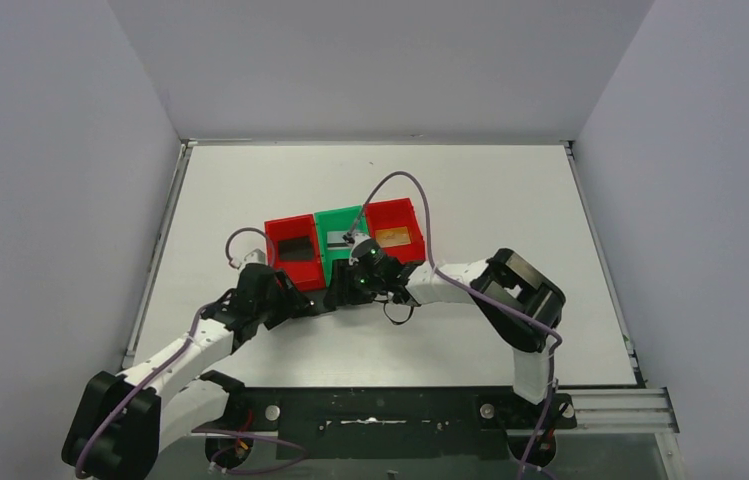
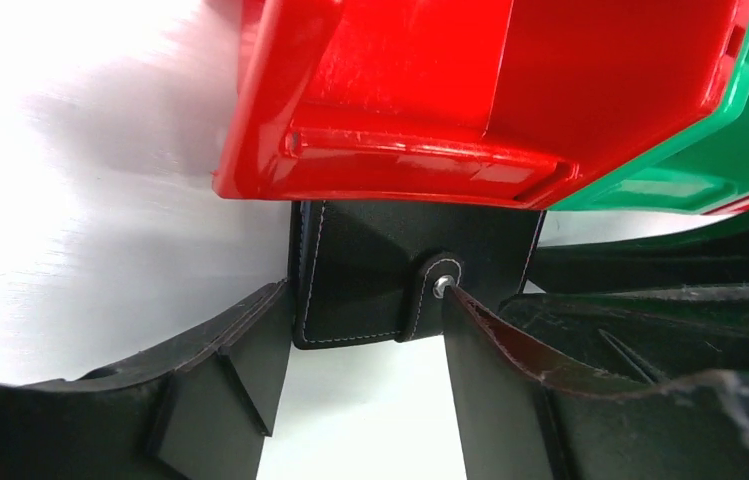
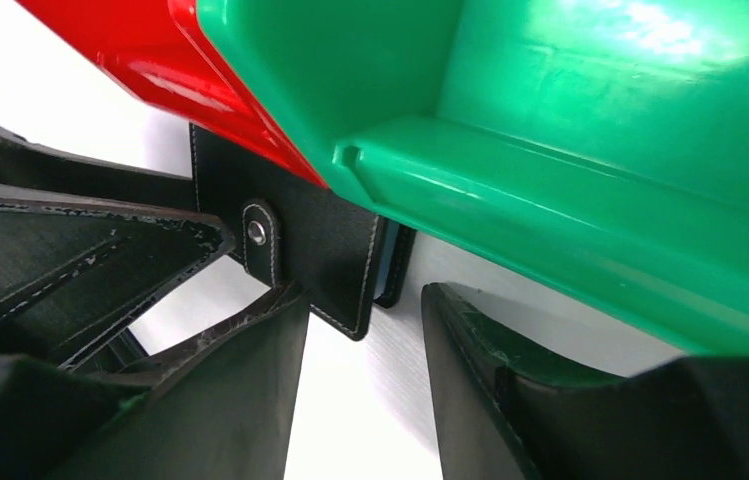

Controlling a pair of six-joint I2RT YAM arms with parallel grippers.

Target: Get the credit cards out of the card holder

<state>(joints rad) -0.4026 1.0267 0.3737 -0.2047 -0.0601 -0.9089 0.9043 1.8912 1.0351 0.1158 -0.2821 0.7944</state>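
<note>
The card holder [image 2: 360,270] is black with pale edge stitching and a silvery snap stud [image 2: 441,283]. A sliver [image 3: 388,268] at its 3 o'clock edge looks bluish, perhaps. The green bin [image 1: 340,214] has a red bin [image 1: 290,224] at 9 o'clock and a second red bin [image 1: 390,207] at 3 o'clock. The worktop [image 1: 510,200] is white.

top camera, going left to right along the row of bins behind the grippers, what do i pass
left red bin → green bin → right red bin
</note>
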